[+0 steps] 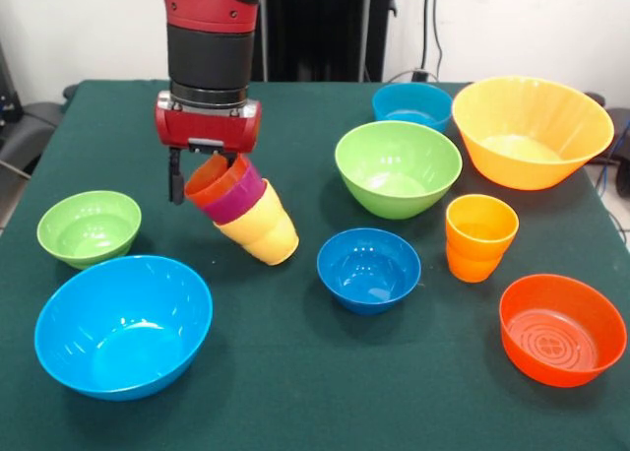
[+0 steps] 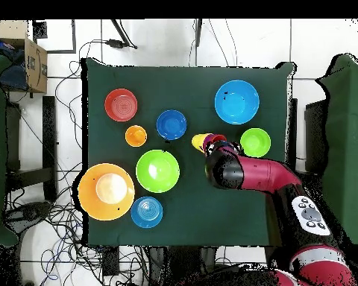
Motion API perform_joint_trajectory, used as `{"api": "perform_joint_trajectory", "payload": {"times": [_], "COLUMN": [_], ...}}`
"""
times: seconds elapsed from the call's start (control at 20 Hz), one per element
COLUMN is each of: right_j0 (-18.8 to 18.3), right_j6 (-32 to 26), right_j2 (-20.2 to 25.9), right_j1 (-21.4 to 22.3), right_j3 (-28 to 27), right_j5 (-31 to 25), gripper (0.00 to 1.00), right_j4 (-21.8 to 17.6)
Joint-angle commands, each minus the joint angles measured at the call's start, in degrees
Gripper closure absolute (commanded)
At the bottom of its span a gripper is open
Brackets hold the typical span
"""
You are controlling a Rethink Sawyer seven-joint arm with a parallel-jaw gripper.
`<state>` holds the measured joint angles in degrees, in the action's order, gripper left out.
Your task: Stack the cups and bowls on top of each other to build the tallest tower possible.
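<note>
STEP: The tower of 3 nested cups is tilted, left of centre | JAWS: gripper open at its red-orange rim | NEXT: I judge it needs righting, then setting on the surface.

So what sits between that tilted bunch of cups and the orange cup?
In the front view, a small dark blue bowl sits on the cloth between the tilted nested cups and the orange cup.

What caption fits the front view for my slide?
Open pincer at three nested cups, tilted, among scattered bowls.
</note>
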<state>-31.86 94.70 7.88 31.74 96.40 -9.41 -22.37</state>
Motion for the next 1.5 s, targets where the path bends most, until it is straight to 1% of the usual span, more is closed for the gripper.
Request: {"api": "perform_joint_trajectory", "payload": {"times": [0.05,0.3,0.5,0.75,1.1,1.5], "right_j0": [-0.1,-0.1,0.6,1.8,3.5,3.8], "right_j6": [1.3,2.4,2.8,3.5,4.4,4.4], "right_j2": [8.6,10.0,10.1,9.7,7.8,7.6], "right_j1": [-2.4,-2.8,-3.7,-3.6,-1.9,-1.7], "right_j3": [-2.9,-3.1,-3.5,-4.0,-2.1,0.2], "right_j5": [-3.1,-3.6,-3.2,-4.0,-8.7,-9.4], "gripper": [0.0,0.0,0.0,0.0,0.0,0.0], "right_j4": [0.0,1.4,1.7,2.4,4.4,5.6]}}
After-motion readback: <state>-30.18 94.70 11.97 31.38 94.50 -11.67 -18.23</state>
